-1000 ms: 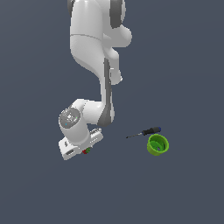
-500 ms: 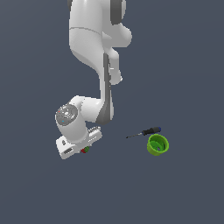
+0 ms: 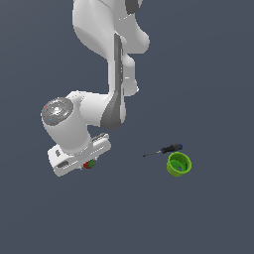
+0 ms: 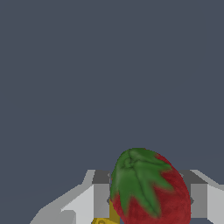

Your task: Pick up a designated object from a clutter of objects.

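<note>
grasp step: gripper [image 4: 148,205] fingers flank the strawberry [image 4: 148,188], closure on it unclear; next, confirm pinch, lift straight up.

Plain, evenly lit dark grey-blue ground [image 3: 208,59], apparently featureless floor throughout.

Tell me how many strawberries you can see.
1. The strawberry sits between the end effector's fingers, with a yellow block peeking out beside it. The arm could hide others in the exterior view.
</note>
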